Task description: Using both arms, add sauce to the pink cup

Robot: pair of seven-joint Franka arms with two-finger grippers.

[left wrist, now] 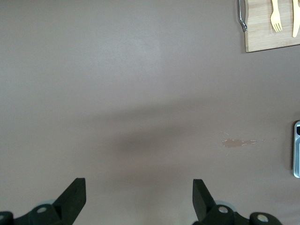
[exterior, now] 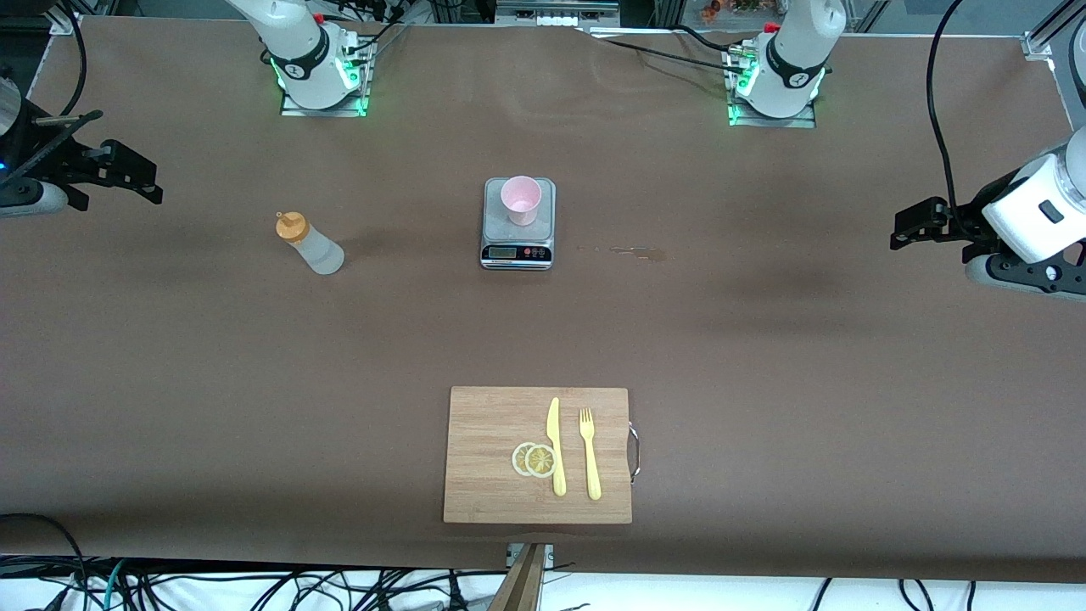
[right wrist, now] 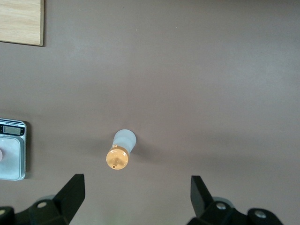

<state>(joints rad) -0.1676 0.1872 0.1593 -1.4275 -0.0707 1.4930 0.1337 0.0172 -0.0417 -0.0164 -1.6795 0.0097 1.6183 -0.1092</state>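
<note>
Both arms are largely cut off: in the front view only the bases along the top edge and the wrist ends at the two side edges show. The right pincer (exterior: 148, 188) hangs above the surface (exterior: 764, 339) at the right arm's end, its body running out of frame; the left pincer (exterior: 901, 231) hangs at the left arm's end, likewise clipped. In each wrist view only the two black fingertips reach into the picture, set wide apart with nothing between them, so both pincers are released and empty.

The sauce bottle (exterior: 310, 243) stands upright on the brown surface toward the right arm's end, its long axis vertical and its orange nozzle cap (right wrist: 117, 159) pointing straight up. In the right wrist view the cap covers most of the frosted body, and what is inside the bottle cannot be made out.

The pink cup (exterior: 520, 199) stands upright, mouth up, on a small grey kitchen scale (exterior: 518, 249) near the middle of the surface; its display cannot be read. Both wrist views catch only an edge of the scale.

A thin smear (exterior: 636, 251) marks the surface beside the scale, toward the left arm's end.

Nearer the front camera lies a wooden cutting board (exterior: 484, 458) carrying a yellow knife (exterior: 556, 447), a yellow fork (exterior: 590, 454) and two lemon slices (exterior: 534, 459) that overlap.
</note>
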